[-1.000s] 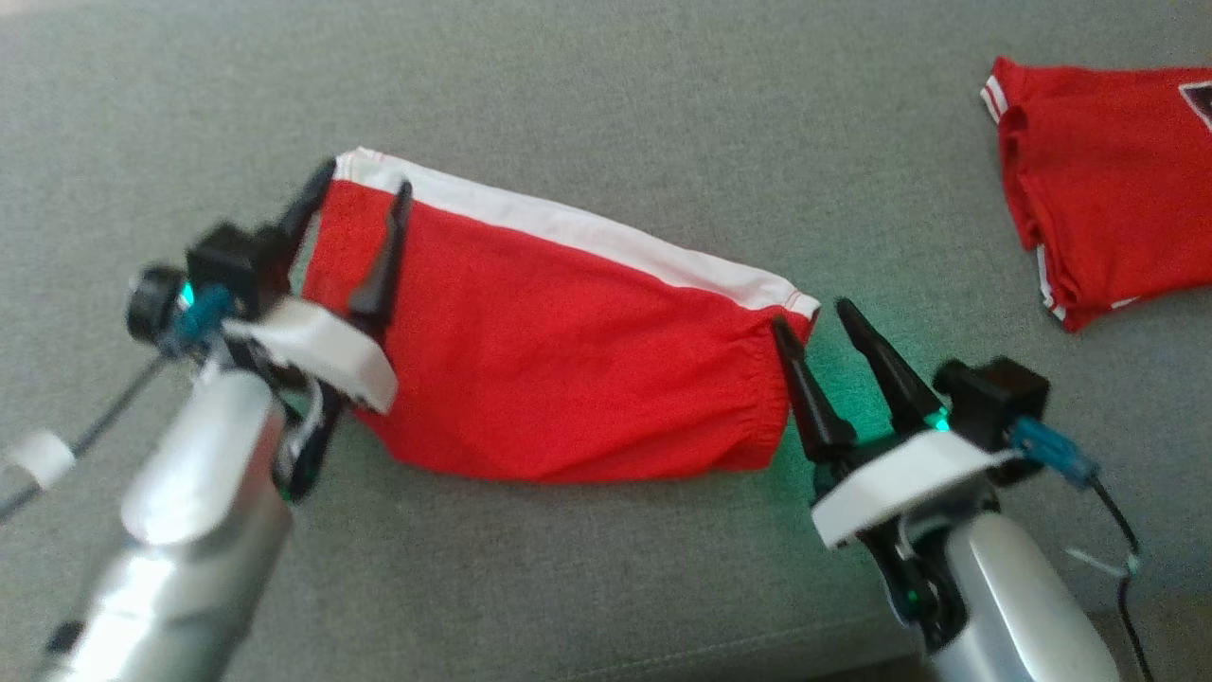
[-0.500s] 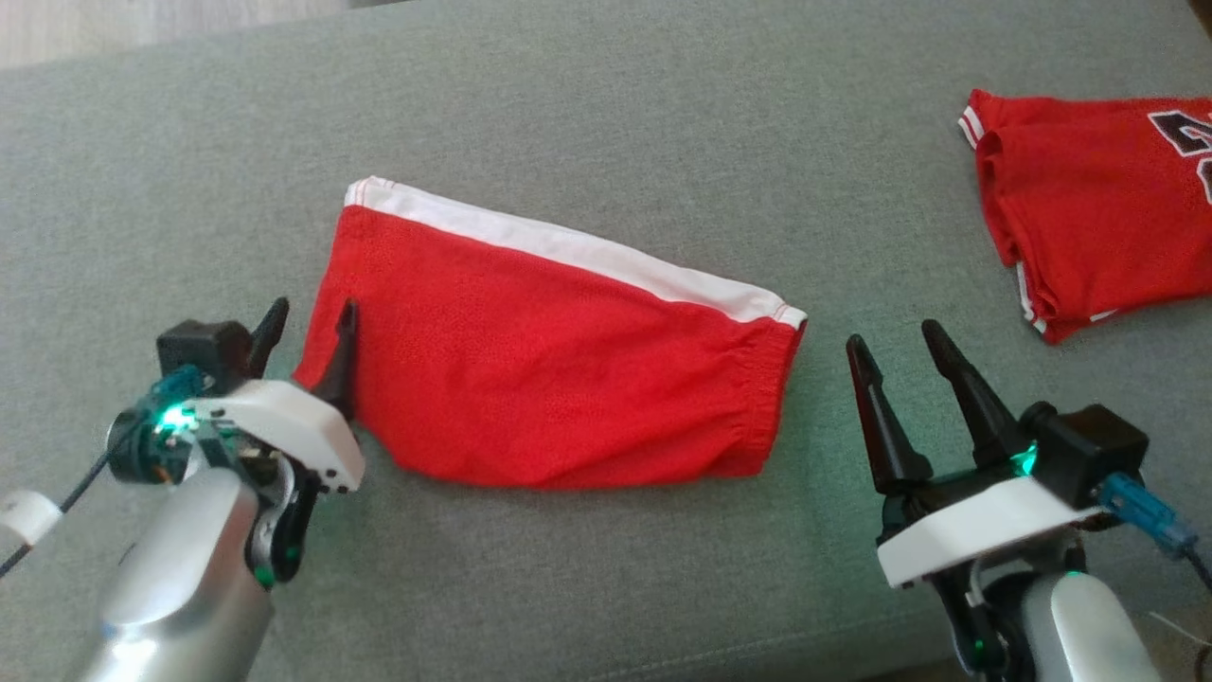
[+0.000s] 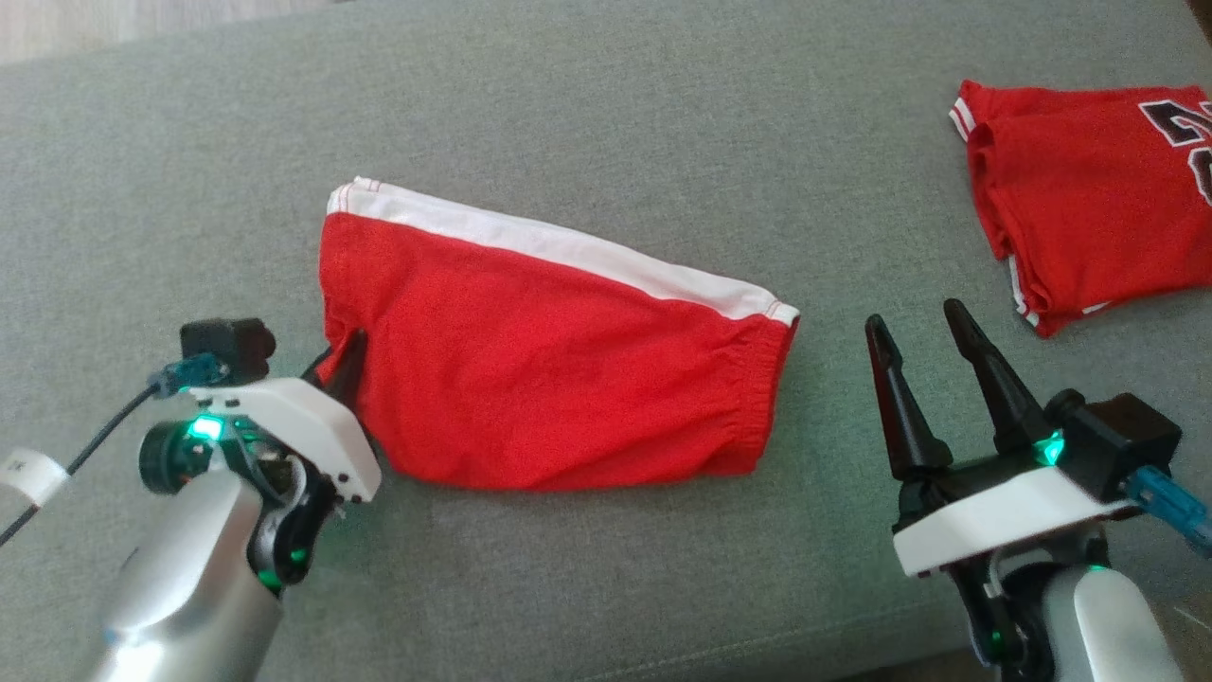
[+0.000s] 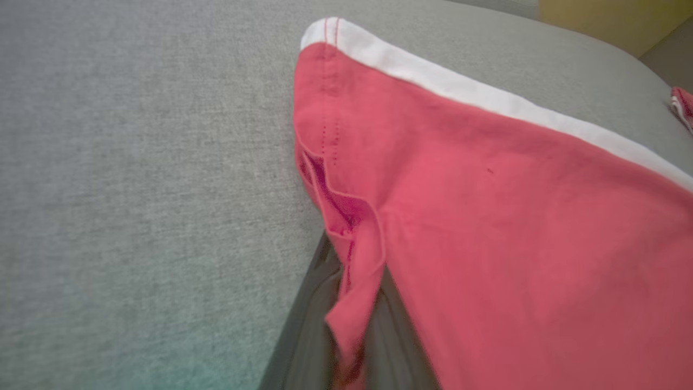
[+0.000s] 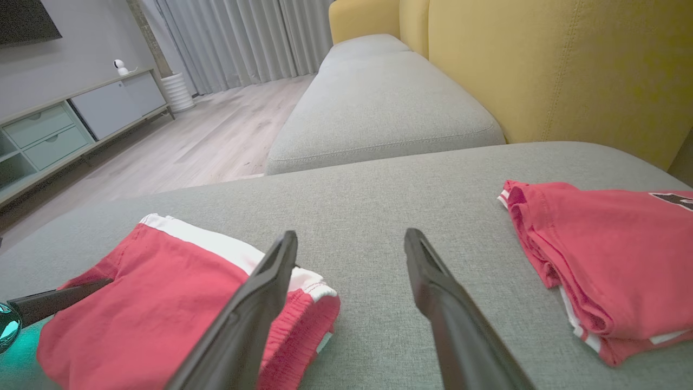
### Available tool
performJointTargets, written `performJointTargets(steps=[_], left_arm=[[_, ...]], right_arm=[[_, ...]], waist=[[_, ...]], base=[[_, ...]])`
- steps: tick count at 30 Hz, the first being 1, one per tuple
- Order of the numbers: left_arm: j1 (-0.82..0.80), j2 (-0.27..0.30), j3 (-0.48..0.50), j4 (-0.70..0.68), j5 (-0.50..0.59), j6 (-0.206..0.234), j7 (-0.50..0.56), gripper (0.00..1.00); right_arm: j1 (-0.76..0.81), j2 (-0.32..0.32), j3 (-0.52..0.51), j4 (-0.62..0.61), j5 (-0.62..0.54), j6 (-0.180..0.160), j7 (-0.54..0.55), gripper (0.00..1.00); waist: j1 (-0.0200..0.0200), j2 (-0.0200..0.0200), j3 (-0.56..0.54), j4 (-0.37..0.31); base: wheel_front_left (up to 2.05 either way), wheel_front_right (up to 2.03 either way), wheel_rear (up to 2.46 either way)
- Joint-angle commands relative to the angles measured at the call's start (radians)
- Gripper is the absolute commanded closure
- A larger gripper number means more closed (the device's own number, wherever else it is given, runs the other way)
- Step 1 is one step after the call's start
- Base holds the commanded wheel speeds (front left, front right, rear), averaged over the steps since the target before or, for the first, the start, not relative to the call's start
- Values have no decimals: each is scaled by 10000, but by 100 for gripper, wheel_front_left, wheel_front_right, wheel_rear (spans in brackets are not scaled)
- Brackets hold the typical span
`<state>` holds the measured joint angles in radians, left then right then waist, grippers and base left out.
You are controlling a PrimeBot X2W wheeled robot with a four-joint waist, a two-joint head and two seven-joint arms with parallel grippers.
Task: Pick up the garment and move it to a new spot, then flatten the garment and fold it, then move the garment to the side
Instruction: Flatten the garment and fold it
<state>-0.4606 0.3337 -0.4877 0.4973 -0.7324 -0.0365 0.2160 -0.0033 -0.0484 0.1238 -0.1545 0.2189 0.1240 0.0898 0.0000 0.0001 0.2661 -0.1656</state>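
1. The grey sofa cushion point(image 3: 606, 114) lies under the garment and reaches past it on every side.
2. The garment point(image 3: 559, 369), a pair of red shorts, lies flat on the cushion. A white band point(image 3: 568, 248) runs along its far edge, and its gathered waistband point(image 3: 757, 398) is at the end toward the robot's right.
3. A folded red jersey point(image 3: 1089, 199) with dark lettering lies well apart from the garment, beyond its waistband end and farther back.
4. The right gripper point(image 3: 914, 314) is near the garment's waistband end, clear of the cloth. Its two fingers are spread wide with nothing between them.
5. The left gripper point(image 3: 343, 352) is at the garment's opposite end, at the near corner of the leg opening. Its fingers point(image 4: 303, 336) stand close together, and a fold of the red hem point(image 4: 354, 260) is pinched between them.
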Motion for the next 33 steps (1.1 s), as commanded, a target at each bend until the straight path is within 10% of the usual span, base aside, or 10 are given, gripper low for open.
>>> performJointTargets(steps=[1,22,25,33], left_arm=[[71,186,222,-280,-38,-8,38,100],[2906,-464,508,-1295,-380,969,-1908,100],[3013,-608,505,-1328,-277,1022,-2365,0],[3073,-490,552,-1744,518,1313,-3912,0]], right_arm=[[59,-18,158,-411,22,67,-4,0],[715,-18,-1392,113,-181,67,107,0],[741,-18,-1361,162,-228,67,108,0],[913,-18,-1284,484,-378,67,55,0]], waist=[[0,-1,-75,51],[0,-1,-2113,1738],[0,-1,-2241,1796],[0,-1,-2782,1970]], base=[[0,0,0],[0,0,0],[0,0,0],[0,0,0]])
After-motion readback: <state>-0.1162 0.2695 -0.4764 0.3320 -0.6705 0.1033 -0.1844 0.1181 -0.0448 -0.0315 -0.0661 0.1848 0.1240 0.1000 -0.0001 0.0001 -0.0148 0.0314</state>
